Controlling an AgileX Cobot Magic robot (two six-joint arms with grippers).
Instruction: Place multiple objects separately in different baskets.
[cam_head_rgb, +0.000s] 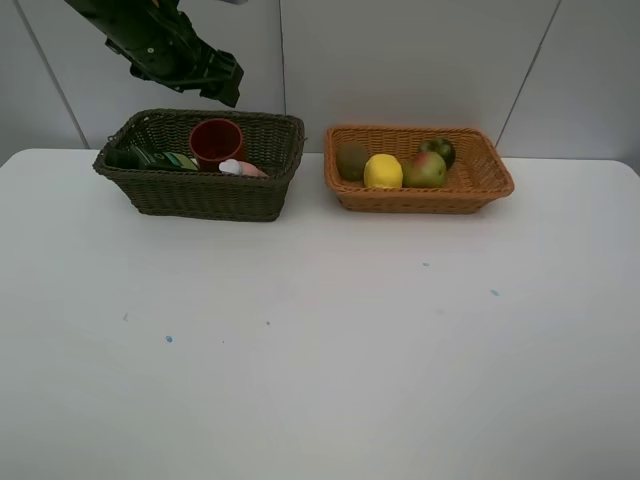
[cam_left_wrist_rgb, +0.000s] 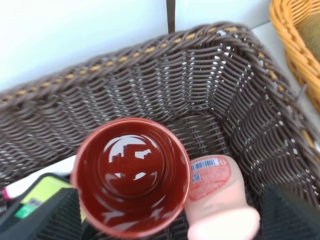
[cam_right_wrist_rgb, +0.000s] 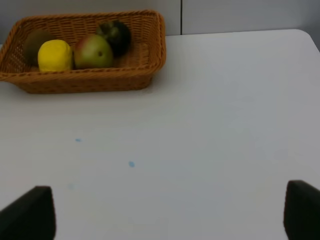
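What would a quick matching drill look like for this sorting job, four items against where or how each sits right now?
Column 1:
1. red cup
2. yellow lemon
3. pink bottle
4. left pincer

Column 2:
A. in the light orange basket, beside the pear
B. lying on its side against the cup
C. above the dark basket, open and holding nothing
D. upright in the dark basket, mouth up, nothing inside

Pairs: 1-D, 2-A, 3-B, 4-C
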